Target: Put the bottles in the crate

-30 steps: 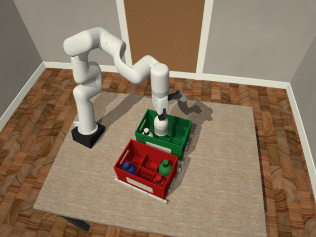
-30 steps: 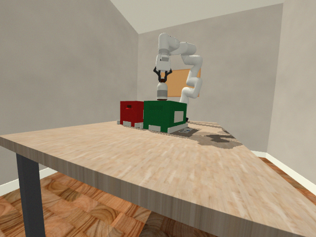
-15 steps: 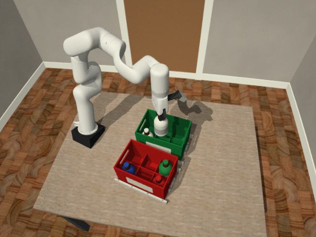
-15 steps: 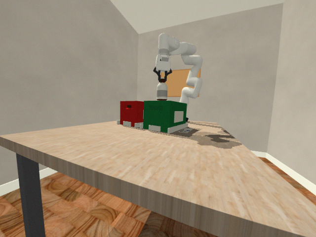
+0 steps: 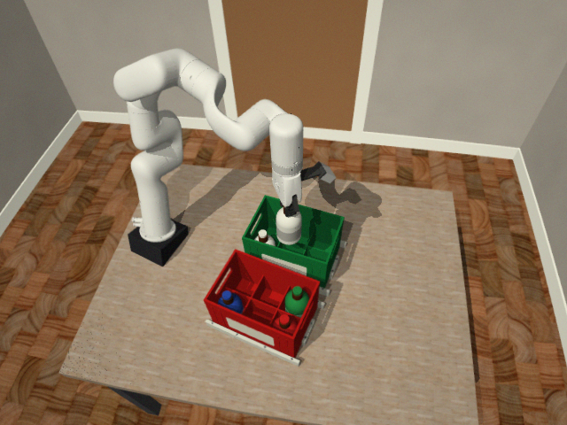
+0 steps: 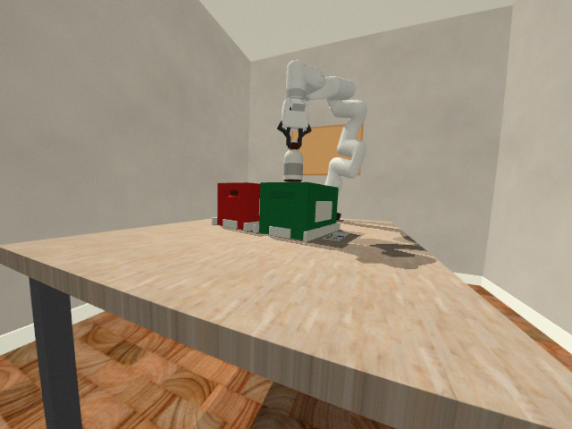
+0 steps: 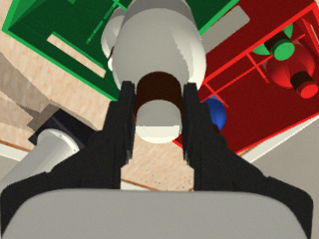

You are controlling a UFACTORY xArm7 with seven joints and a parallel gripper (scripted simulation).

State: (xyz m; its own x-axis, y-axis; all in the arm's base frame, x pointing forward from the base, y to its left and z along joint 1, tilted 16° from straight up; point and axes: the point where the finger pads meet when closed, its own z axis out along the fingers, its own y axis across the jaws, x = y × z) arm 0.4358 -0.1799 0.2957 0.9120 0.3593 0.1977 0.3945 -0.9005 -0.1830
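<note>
Landmark: green crate (image 5: 292, 263) (image 6: 283, 210) (image 7: 65, 55). Top view: high, farther off, facing steeply down from the red crate's (image 5: 260, 292) (image 6: 236, 205) (image 7: 269, 105) side. Exterior: low, just above bench (image 5: 389, 292) (image 6: 295, 295) (image 7: 155, 166) level. Wrist: nearest, peering downward past the hand (image 5: 290, 211) (image 6: 294, 144) (image 7: 159, 124). Top and wrist share both crates' interiors.
</note>
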